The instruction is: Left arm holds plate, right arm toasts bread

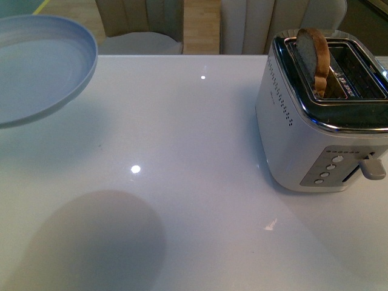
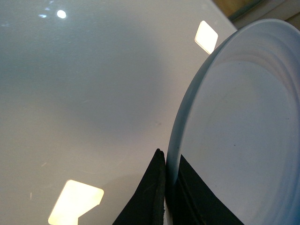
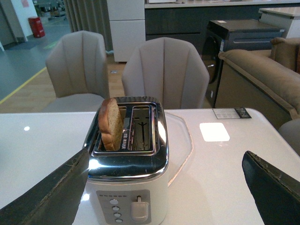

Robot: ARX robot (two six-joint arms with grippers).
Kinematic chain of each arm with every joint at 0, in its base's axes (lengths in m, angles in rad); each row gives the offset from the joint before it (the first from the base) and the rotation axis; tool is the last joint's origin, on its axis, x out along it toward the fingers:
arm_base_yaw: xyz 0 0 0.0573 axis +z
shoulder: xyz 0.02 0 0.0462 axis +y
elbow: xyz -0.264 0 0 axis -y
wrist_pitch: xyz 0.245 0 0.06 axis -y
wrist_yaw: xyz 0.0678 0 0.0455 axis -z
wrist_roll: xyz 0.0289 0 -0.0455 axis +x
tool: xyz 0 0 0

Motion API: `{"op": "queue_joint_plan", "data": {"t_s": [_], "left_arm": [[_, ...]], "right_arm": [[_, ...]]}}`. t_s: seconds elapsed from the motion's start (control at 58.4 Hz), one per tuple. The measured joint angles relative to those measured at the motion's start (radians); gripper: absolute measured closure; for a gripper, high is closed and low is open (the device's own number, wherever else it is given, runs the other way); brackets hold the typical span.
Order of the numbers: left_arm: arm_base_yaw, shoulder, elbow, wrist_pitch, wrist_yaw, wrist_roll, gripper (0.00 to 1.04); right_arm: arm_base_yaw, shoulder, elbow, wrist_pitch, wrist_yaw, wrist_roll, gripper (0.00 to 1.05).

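The white table (image 1: 200, 182) carries the toaster (image 1: 291, 139) at its right. The bare plate (image 1: 36, 66) hangs clear above its left side. The bread (image 1: 315, 57) stands high in the slot nearer the plate, possibly browned, though the light is poor.

To lift it well, close across the slice's flat faces, clear of the chrome, and hold the plate level.

Only the wrist views show the grippers. The left gripper (image 2: 168, 187) is clamped on the plate's rim. The right gripper (image 3: 166, 154) faces the toaster, jaws wide apart and empty.
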Motion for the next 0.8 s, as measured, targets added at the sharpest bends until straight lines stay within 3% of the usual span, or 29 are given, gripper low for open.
{"op": "queue_joint_plan", "data": {"t_s": [0.36,0.805], "left_arm": [[0.159,0.314,0.062,0.096,0.057,0.175,1.02],[0.191,0.573,0.227,0.142,0.082,0.231,1.02]], "right_arm": [[0.000,0.000,0.000,0.000,0.000,0.000,0.09],[0.000,0.000,0.000,0.000,0.000,0.000,0.09]]}}
